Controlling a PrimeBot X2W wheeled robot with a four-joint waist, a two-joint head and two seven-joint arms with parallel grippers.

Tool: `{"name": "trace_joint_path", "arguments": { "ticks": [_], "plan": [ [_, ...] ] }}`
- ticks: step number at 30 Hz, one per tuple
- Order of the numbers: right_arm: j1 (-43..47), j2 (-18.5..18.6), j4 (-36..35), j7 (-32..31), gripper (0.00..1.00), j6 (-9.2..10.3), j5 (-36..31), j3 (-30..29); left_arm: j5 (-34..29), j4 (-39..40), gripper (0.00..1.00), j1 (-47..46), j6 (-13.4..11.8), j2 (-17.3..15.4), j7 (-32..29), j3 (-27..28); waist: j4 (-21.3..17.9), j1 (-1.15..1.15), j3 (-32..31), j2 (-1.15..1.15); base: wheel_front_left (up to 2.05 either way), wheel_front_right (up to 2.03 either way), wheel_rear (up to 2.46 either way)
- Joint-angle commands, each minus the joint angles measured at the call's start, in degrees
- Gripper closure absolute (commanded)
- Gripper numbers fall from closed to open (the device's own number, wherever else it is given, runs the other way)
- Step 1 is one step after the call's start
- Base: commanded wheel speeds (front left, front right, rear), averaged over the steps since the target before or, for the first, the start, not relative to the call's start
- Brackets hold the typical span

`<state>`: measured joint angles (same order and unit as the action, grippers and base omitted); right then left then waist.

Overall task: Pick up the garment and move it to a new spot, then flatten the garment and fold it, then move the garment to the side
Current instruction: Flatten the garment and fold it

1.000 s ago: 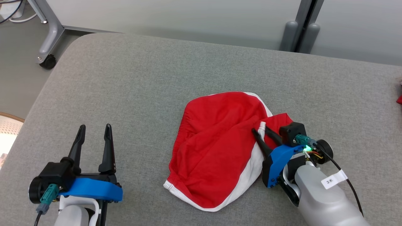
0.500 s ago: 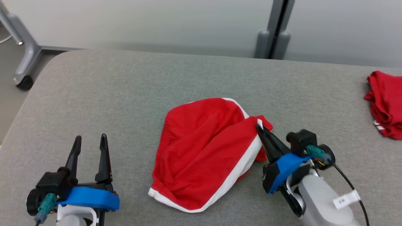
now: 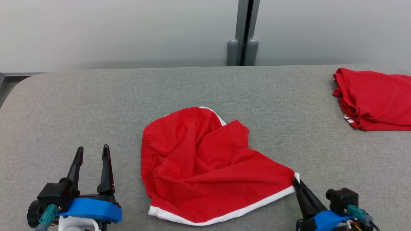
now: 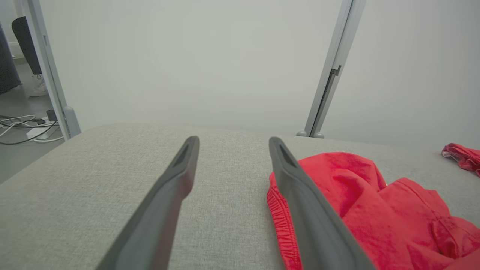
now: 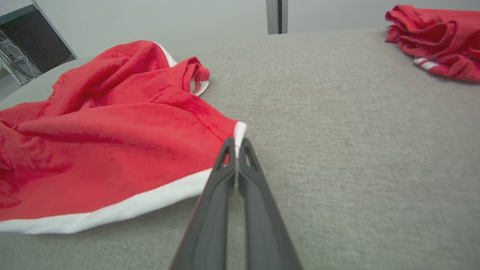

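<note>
The garment (image 3: 205,163) is a pair of red shorts with a white hem, lying crumpled in the middle of the grey table (image 3: 96,102). My right gripper (image 3: 296,181) at the lower right is shut on the white-edged corner of the garment (image 5: 112,142), drawn out toward me; the right wrist view shows that corner pinched at the tips of my right gripper (image 5: 236,144). My left gripper (image 3: 92,152) rests open at the lower left, a short way left of the garment. In the left wrist view the garment (image 4: 360,202) lies just right of my open left gripper (image 4: 233,144).
A second red garment (image 3: 375,96) lies bunched at the table's far right edge and appears in the right wrist view as the second red garment (image 5: 438,41). A grey post (image 3: 243,32) stands behind the table against a pale wall.
The head camera swung right and up. My right gripper shut on the garment's white-edged corner and pulled it toward me and to the right, spreading the cloth. The left gripper moved a little to the right, nearer the garment.
</note>
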<state>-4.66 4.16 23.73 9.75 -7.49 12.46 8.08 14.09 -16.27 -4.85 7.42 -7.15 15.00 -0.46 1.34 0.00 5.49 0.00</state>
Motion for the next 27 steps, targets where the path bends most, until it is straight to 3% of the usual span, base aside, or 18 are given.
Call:
{"name": "trace_joint_path", "arguments": {
  "ticks": [1, 12, 27],
  "plan": [
    [1.0, 0.0, -1.3, -0.5, 0.0, -0.01, -0.5, -0.8, -0.1, 0.2, 0.0, 0.3, 0.1, -0.3, 0.2, 0.2, -0.5, 0.0, -0.2, 0.0, 0.0, 0.0, 0.0],
    [3.2, -0.2, -11.4, -0.9, 0.0, -0.01, -5.9, -8.1, -0.5, 0.4, 0.0, 1.2, 0.1, -0.1, 0.2, 0.5, -0.9, 0.0, -1.8, 0.0, 0.0, 0.0, 0.0],
    [4.5, -1.0, -18.9, 0.5, 0.0, -0.01, -9.5, -8.6, -1.5, 1.0, 0.0, 4.1, -0.3, -1.0, 0.2, 1.2, 0.4, 0.0, -4.5, 0.0, 0.0, 0.0, 0.0]
  ]
}}
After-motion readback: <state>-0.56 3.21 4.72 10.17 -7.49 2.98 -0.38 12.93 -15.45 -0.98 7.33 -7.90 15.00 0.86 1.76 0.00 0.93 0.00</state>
